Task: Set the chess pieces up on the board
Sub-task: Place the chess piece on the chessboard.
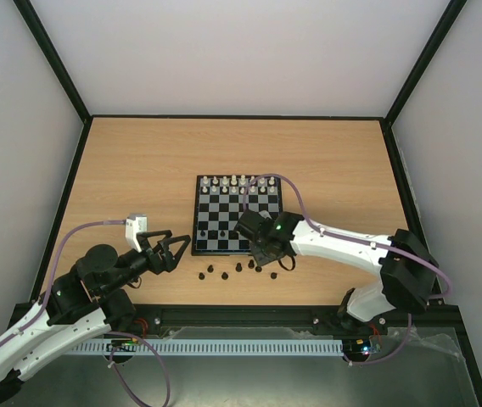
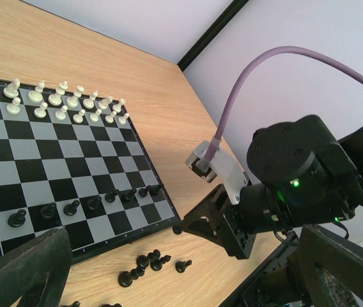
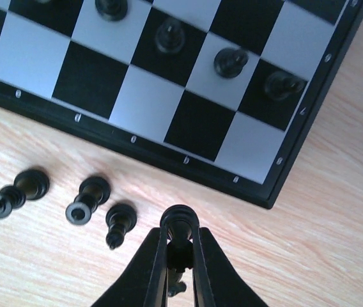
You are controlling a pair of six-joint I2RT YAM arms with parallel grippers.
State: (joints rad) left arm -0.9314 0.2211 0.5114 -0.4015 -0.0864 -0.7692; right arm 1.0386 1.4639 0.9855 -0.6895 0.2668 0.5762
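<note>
A wooden bench [image 1: 139, 170] carries a small black-and-grey chess board [image 1: 232, 214] near its middle. Two robot arms reach in from the near edge.

The right pincer [image 3: 179, 242] is clenched on one dark chess piece [image 3: 179, 220], with the piece's rounded top showing between the two fingers. The pincer is over bare wood, just short of the board's near right corner. Whether the piece is resting on the bench or lifted off it cannot be told.

Just to the left of this pincer, loose dark pieces [image 3: 89, 199] are scattered on the wood, all upright. They lie beside the board's near border, not on it.

Beyond the pincer, a row of dark pawns [image 2: 94, 203] stands on the board, one row in from the near edge. At the far end of the board, white pieces [image 2: 60, 99] fill two rows.

The left pincer [image 1: 177, 253] is released, its jaws spread wide with nothing between them. It is close to the board's near left corner, with the loose pieces to its right.
</note>
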